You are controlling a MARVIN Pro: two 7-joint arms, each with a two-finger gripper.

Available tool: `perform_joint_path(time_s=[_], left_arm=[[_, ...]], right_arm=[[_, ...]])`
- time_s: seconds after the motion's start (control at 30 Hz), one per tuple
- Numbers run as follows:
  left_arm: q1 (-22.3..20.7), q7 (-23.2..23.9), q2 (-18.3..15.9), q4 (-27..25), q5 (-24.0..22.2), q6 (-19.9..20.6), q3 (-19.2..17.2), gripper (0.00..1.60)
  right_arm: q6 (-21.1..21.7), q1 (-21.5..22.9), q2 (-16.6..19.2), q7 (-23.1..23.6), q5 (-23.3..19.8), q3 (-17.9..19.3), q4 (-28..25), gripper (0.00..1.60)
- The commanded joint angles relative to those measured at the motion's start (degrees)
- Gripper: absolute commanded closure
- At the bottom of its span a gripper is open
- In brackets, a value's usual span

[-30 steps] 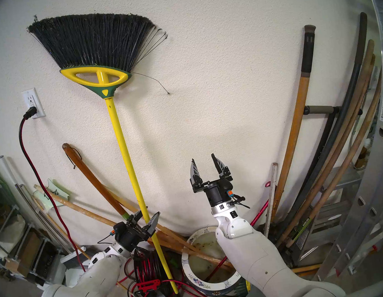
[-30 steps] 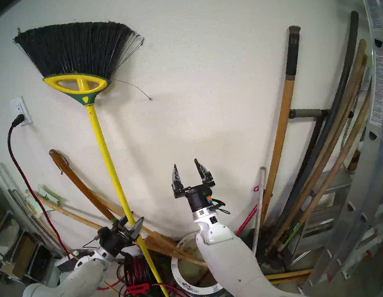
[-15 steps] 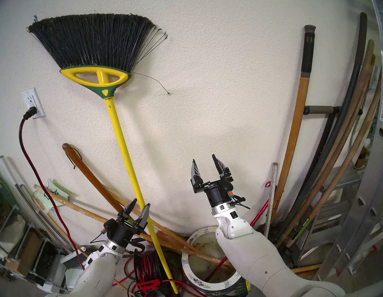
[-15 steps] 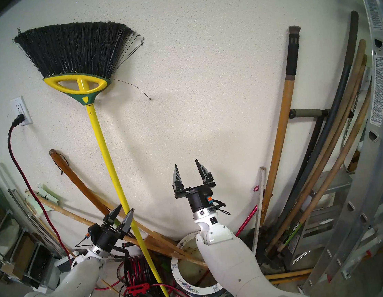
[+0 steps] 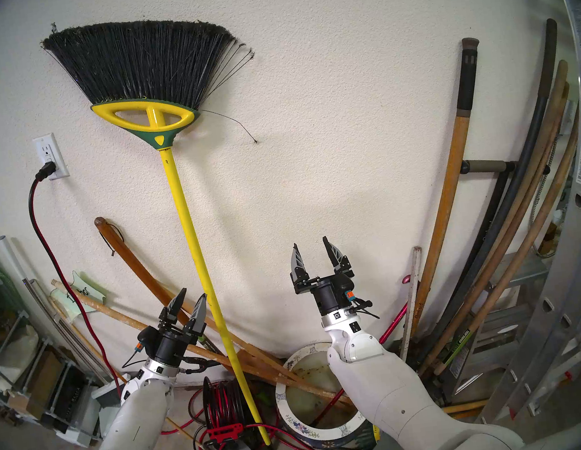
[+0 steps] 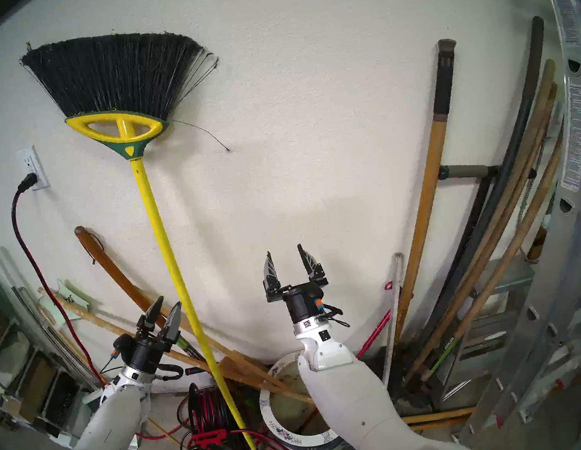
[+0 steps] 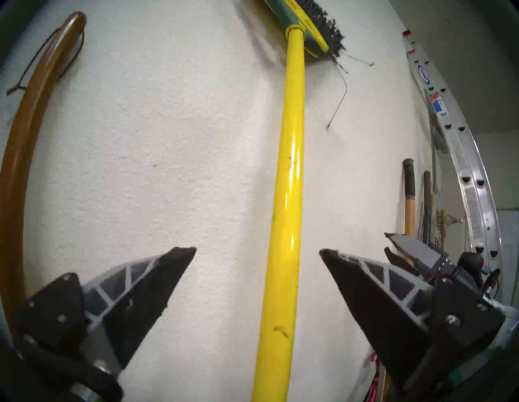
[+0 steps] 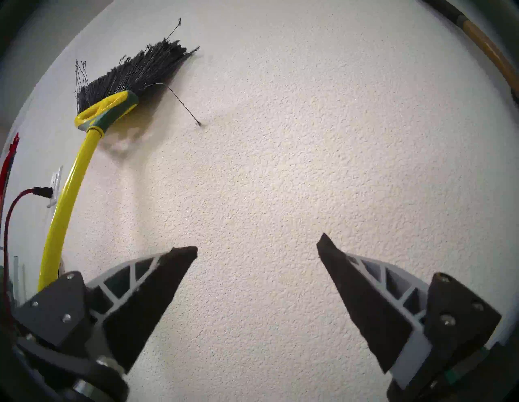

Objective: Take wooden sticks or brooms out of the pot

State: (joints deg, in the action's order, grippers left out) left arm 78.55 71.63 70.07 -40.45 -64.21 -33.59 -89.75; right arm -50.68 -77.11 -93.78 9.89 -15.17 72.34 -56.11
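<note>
The left gripper stands spread, holding nothing, tips angled up toward the wall. Through its wrist camera the yellow pole of the broom runs up between the two open fingers, but from the head views the gripper sits just to the left of the pole, clear of it. The right gripper is likewise spread and empty, raised in front of bare wall, well to the right of the broom.

The broom leans against the wall with its black bristles at the top and its yellow-and-green head below them; the foot of its pole comes down beside a red-and-black cord reel, just left of the pot and outside its rim. The pot sits on the floor under the right forearm, white floral rim facing up. Brown wooden handles slant from the left wall across into the pot's mouth, and a thin red rod lies inside it too.

Farther out, more long handles and an aluminium ladder lean at the right, and a wall outlet with a plugged cord is at the left.
</note>
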Motion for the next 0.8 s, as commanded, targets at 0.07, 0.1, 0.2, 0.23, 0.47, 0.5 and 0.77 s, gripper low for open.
perform_joint_path(time_s=[0.07,0.1,0.2,0.23,0.47,0.5,0.77], left_arm=[[2.7,7.8,-1.6,-6.0,-5.7,-1.3,-2.7,0.00],[3.0,4.7,-2.0,-7.2,-5.6,-2.1,-2.4,0.00],[4.4,4.7,-2.6,-10.1,-6.7,-4.3,-3.5,0.00],[5.2,5.3,-2.7,-11.5,-7.1,-4.8,-4.1,0.00],[8.7,2.0,-3.0,-18.3,-8.0,-11.4,-6.3,0.00],[8.3,-2.2,-3.2,-17.7,-7.4,-12.1,-5.6,0.00],[13.2,-8.3,-3.9,-25.9,-7.2,-20.3,-8.0,0.00]], right_arm=[[-0.4,1.4,-0.5,0.3,0.0,-0.3,1.1,0.00],[-0.4,1.6,-0.6,0.3,-0.1,-0.2,1.3,0.00],[-0.7,2.2,-0.6,0.2,-0.2,-0.1,1.8,0.00],[-0.8,2.4,-0.5,0.2,-0.2,0.0,1.8,0.00],[-3.2,4.6,0.5,-0.4,-0.6,1.9,-0.1,0.00],[-3.5,4.9,0.7,-0.4,-0.6,2.3,-0.5,0.00],[-4.3,6.1,3.5,-1.2,-0.3,6.0,-5.1,0.00]])
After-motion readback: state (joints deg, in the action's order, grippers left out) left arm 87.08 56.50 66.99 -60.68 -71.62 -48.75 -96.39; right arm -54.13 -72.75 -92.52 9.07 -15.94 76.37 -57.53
